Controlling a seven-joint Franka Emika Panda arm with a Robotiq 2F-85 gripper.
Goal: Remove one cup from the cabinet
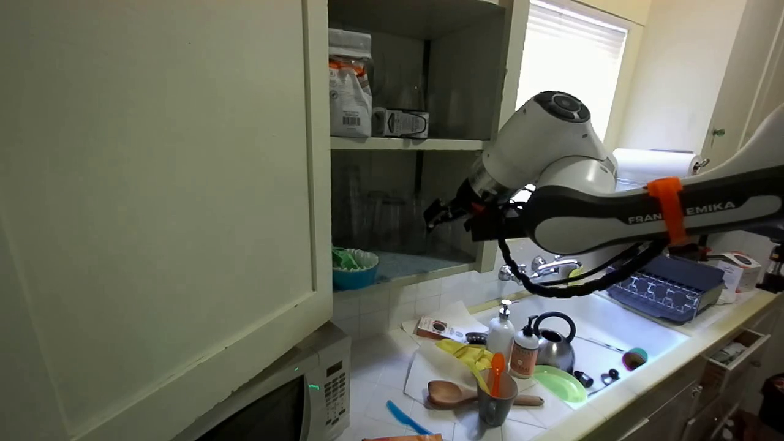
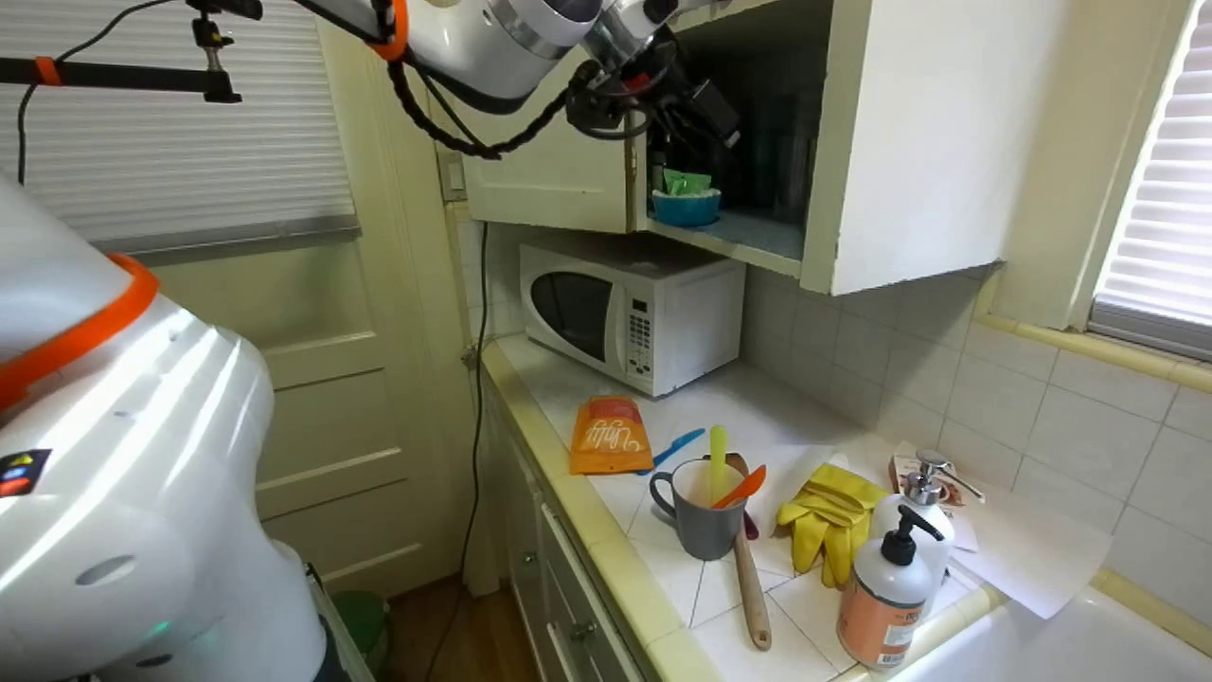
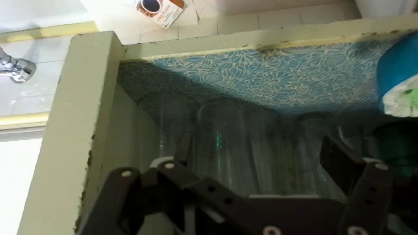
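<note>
The cream-white cabinet [image 1: 410,144] stands open, and its side wall shows in an exterior view [image 2: 933,142]. Several clear glass cups [image 1: 392,217] stand in shadow on its lower shelf. In the wrist view, which looks upside down, a tall clear cup [image 3: 225,140] stands between the fingers, nearer the left one. Another glass cup [image 3: 312,140] is near the right finger. My gripper [image 3: 258,148] is open and empty, in front of the cups. In an exterior view the gripper [image 1: 432,217] is at the lower opening. In the other picture its fingers [image 2: 715,118] are partly lost in shadow.
A blue bowl [image 1: 355,277] with green packets sits at the lower shelf's front edge. The cabinet's side post [image 3: 85,124] is close beside the gripper. The open door [image 1: 184,159] hangs over the microwave [image 2: 634,303]. A grey mug [image 2: 705,516] and soap bottles stand on the counter.
</note>
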